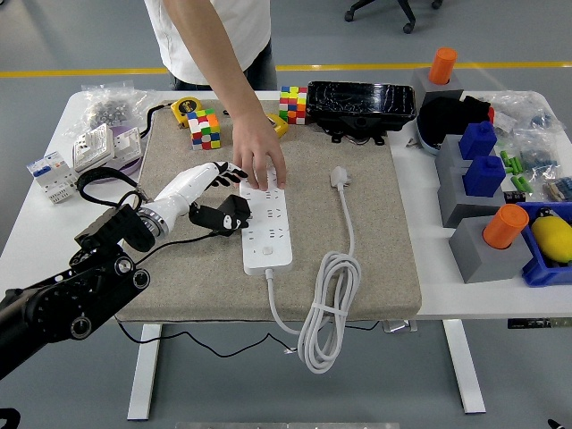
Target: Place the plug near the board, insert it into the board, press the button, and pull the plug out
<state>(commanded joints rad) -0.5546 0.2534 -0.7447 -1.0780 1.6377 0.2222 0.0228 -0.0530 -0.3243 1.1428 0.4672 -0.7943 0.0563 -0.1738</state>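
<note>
You get bright, even light from overhead across the whole view, with nothing dim. Shadows are soft and short: a faint one lies under the person's forearm (234, 89) on the beige mat (357, 259), and another beneath the table (36, 223) on the grey floor. Glare shows on the wrapped black box (362, 105). Focus is sharp at centre. The table's edges bow slightly toward the picture's sides.

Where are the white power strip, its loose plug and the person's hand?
power strip (268, 234), head view, its middle sockets.
plug (339, 177), head view, the plug's white body.
person's hand (259, 159), head view, its back.
</note>
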